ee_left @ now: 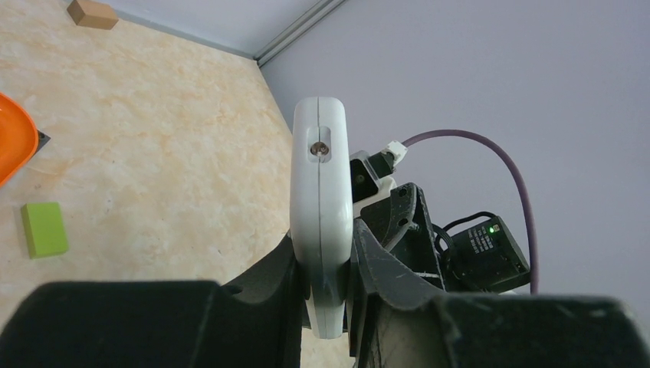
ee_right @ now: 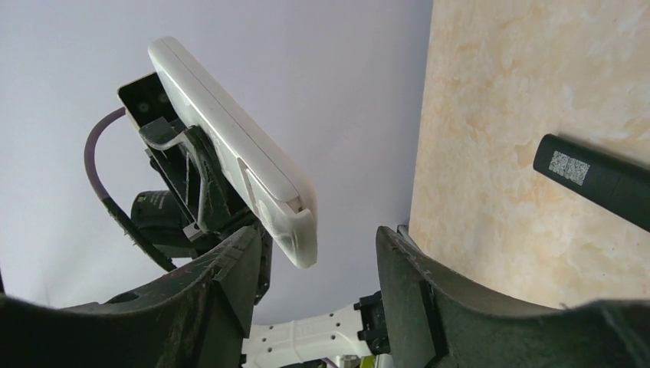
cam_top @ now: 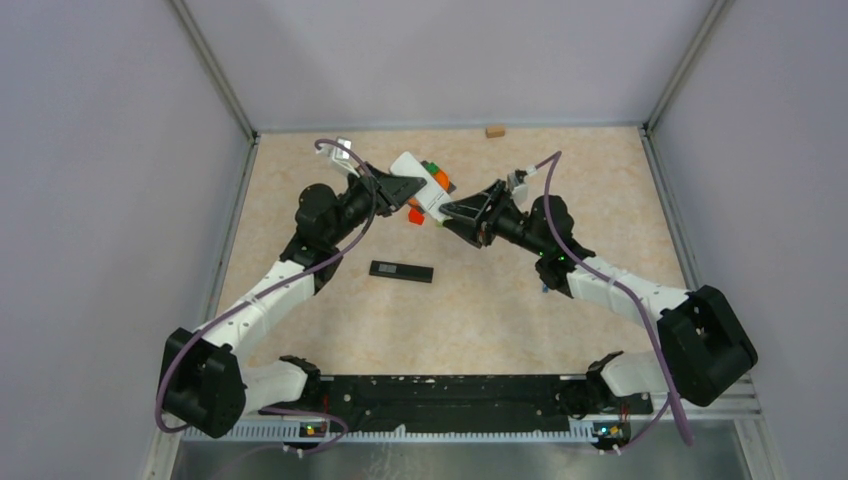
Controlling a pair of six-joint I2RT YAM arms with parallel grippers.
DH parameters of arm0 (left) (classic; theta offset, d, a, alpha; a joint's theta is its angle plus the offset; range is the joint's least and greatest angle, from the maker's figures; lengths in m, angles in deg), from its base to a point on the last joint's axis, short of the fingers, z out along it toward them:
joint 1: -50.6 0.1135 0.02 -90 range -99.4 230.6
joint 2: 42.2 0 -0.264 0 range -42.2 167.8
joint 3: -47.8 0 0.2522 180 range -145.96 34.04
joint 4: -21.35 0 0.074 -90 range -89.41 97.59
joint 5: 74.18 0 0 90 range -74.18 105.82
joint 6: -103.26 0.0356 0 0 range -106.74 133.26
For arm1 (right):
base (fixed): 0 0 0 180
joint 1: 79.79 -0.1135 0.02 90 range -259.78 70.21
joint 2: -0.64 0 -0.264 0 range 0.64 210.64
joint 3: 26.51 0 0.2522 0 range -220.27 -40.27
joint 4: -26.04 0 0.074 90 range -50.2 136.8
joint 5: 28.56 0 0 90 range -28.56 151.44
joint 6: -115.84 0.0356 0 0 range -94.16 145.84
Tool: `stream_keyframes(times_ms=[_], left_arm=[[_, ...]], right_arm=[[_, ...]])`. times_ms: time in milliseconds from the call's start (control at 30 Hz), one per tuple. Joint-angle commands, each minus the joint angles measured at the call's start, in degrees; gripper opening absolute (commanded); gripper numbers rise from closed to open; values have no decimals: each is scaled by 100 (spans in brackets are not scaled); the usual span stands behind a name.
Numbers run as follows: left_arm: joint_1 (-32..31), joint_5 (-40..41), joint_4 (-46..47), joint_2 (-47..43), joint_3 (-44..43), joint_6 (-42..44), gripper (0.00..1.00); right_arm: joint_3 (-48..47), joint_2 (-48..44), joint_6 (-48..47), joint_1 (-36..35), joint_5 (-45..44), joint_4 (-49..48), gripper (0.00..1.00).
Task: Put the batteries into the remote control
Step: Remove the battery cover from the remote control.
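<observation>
**White remote held up in the air, right tool open around its end**

Top view first: the left tool (cam_top: pixel 418 189) is pinching the white plastic remote control (cam_top: pixel 410 165) and holding it above the beige marbled worktop (cam_top: pixel 500 300), toward the far middle. The right tool (cam_top: pixel 446 209) comes in from the other side and meets the remote's near end. A slim black rectangular bar (cam_top: pixel 401 271) lies flat on the worktop nearer the arm bases, well apart from both tools. There's a small tan wooden block (cam_top: pixel 494 130) by the back wall. A little orange-red bit (cam_top: pixel 414 216) sits on the worktop just under the tools, and I honestly can't tell if it's a battery or a toy.

Left wrist view: the remote (ee_left: pixel 322 192) shows edge-on and upright, clamped between the black fingers (ee_left: pixel 268 284) of the left tool (ee_left: pixel 326 264). The right tool's body is right behind it. Off to the side there's the rim of an orange dish (ee_left: pixel 14 138), a lime green block (ee_left: pixel 44 228) and the tan block (ee_left: pixel 92 13).

Right wrist view: the right tool (ee_right: pixel 318 245) has its fingers (ee_right: pixel 406 284) spread wide. The rounded end of the remote (ee_right: pixel 238 153) hangs tilted between them, closer to the finger on the picture's left, with clear space on the other side, so nothing is gripped here. The black bar (ee_right: pixel 598 180) lies on the worktop, and its white code sticker faces up.
</observation>
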Motion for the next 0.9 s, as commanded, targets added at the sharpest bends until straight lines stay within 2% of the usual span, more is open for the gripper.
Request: stream_keyframes(times_ms=[0,233,367,633,867], left_arm=[[26,-113,400,28,-84,-88,0],[26,-68,395,67,-63,-5,0],[30,-19,337,78,-65,58,0],[26,31,188,100,-87,249,0],[26,-319,338,147,-95,58,0]], right_arm=[[-261,31,-299,41,-120,-243,57],[-237,-33,-180,49,-36,-133,30],[-223,-206,-201,65,-123,-107,21],[-292,-407,-471,67,-163,-186,15],[-359,-144,-438,67,-120,-432,19]])
